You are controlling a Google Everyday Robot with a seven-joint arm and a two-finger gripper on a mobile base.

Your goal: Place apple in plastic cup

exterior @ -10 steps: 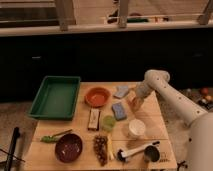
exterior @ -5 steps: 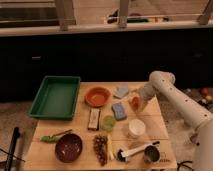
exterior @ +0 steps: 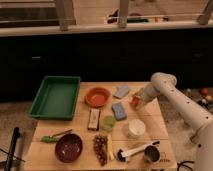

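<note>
Over the far right part of the worktop [exterior: 80, 127], the gripper [exterior: 138, 101] seems to have its fingers clenched on the apple [exterior: 134, 103]. The plastic cup [exterior: 108, 122] stands nearer the camera and leftward in view, just past the blue sponge [exterior: 119, 110].

The tray [exterior: 55, 97] sat at the far left corner of the bench [exterior: 156, 122], with the shallow bowl [exterior: 97, 96] just to its right. Right of that bowl a cloth [exterior: 121, 91] lay by the far edge, and a sponge [exterior: 119, 110] lay nearer the middle. The gripper [exterior: 137, 101] was at the apple [exterior: 133, 103], between the sponge and the right edge. The plastic cup [exterior: 108, 122] stood mid-bench, with a flat packet [exterior: 93, 119] to its left and the wider cup [exterior: 135, 128] to its right. Along the near edge, from the left, lay a utensil [exterior: 52, 137], a second bowl [exterior: 68, 147], a small cluster [exterior: 101, 146], a brush [exterior: 132, 151] and the handled cup [exterior: 151, 153].
</note>
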